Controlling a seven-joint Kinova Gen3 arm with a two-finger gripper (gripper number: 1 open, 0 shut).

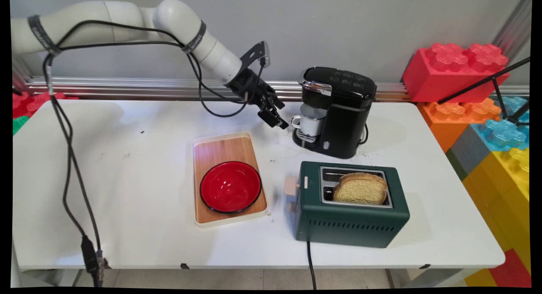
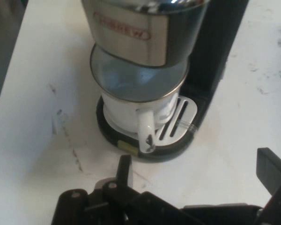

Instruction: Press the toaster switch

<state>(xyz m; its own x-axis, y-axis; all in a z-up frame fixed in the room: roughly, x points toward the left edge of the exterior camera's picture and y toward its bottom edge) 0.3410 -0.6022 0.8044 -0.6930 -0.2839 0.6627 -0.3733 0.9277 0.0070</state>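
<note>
My gripper hangs open just left of the black coffee maker, a short way from the white mug that stands on the drip tray. In the hand view the mug sits under the silver brew head, its handle turned toward me. The gripper shows its two fingers spread wide on either side of that handle, apart from it and holding nothing.
A wooden tray carries a red bowl at the table's middle. A green toaster with a slice of bread stands front right. Big coloured blocks stack at the right edge. Black cables hang at the left.
</note>
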